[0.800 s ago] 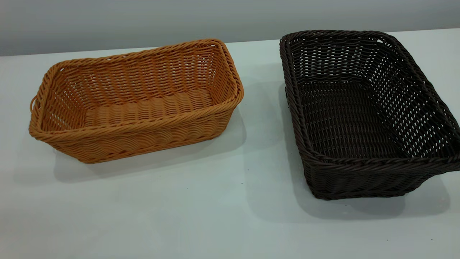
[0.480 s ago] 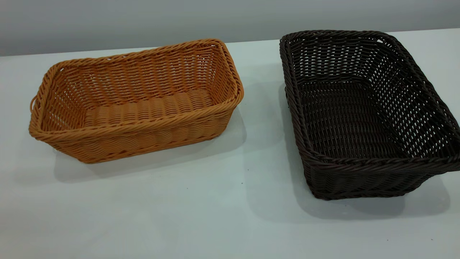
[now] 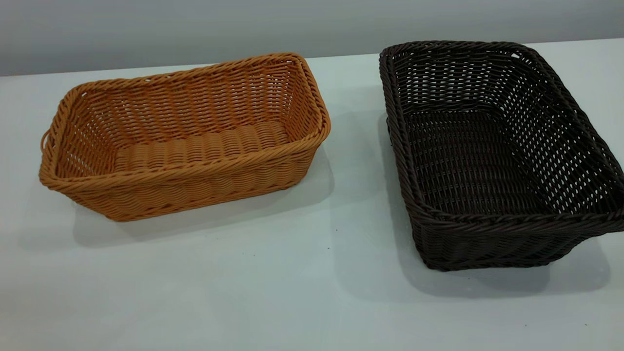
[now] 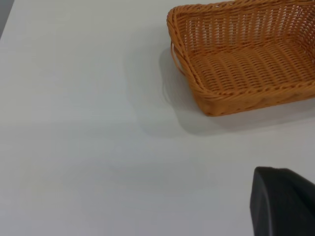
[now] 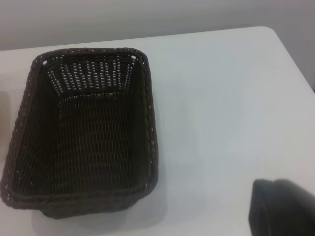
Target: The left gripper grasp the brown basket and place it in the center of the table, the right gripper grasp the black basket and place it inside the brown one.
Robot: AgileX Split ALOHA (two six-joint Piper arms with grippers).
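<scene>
The brown basket [image 3: 183,139] and black basket [image 3: 492,151] sit apart on the white table [image 3: 292,282]; neither gripper's finger state can be told, both clear of the baskets.

- The table [image 3: 312,302] is seen as a plain white, smooth top.
- The brown basket [image 3: 183,139] is set on it at the exterior view's left, upright, its long side facing the camera.
- The black basket [image 3: 492,156] is set on it at the right, upright, turned end-on, apart from the brown basket.
</scene>
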